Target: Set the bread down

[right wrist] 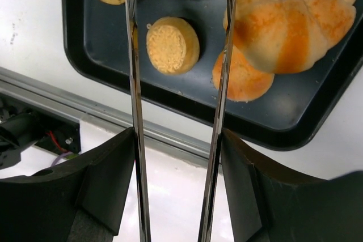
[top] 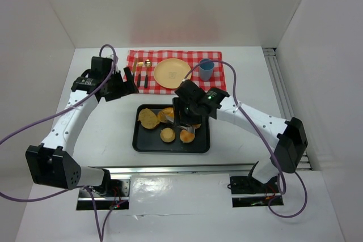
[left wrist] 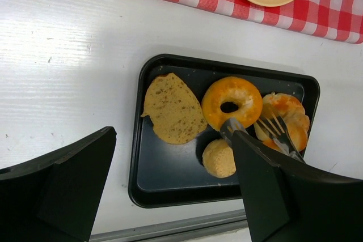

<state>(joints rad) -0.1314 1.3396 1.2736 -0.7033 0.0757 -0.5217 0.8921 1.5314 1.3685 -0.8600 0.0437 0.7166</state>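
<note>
**Ring bread (left wrist: 249,100) in the tray, tongs astride it**

Ring bread: smooth, orange, lying in the far half of the black tray (left wrist: 170,171). A flat slice (left wrist: 173,109) is to one side of it and a ridged bun (left wrist: 289,109) to the other. A small round bun (left wrist: 220,158) sits nearer the tray's front edge.

In the right wrist view we see the two metal arms of the tongs (right wrist: 135,111) running up either side of the ring bread. The tips are cut off by the frame's top edge. We cannot tell whether the tongs touch the bread or only flank it.

Right gripper (right wrist: 177,140): pinching the tongs from outside, one black finger (right wrist: 108,185) against each arm. The tong arms stand partly apart.

Left gripper (top: 127,85): fingers spread wide, nothing between them. It hangs above the white table (top: 108,134), left of the tray and just beside the near-left corner of the checked cloth (top: 195,58).

On the cloth, beyond the tray: a yellow plate (top: 172,73) with nothing on it, and a blue cup (top: 206,70) to its right.
</note>
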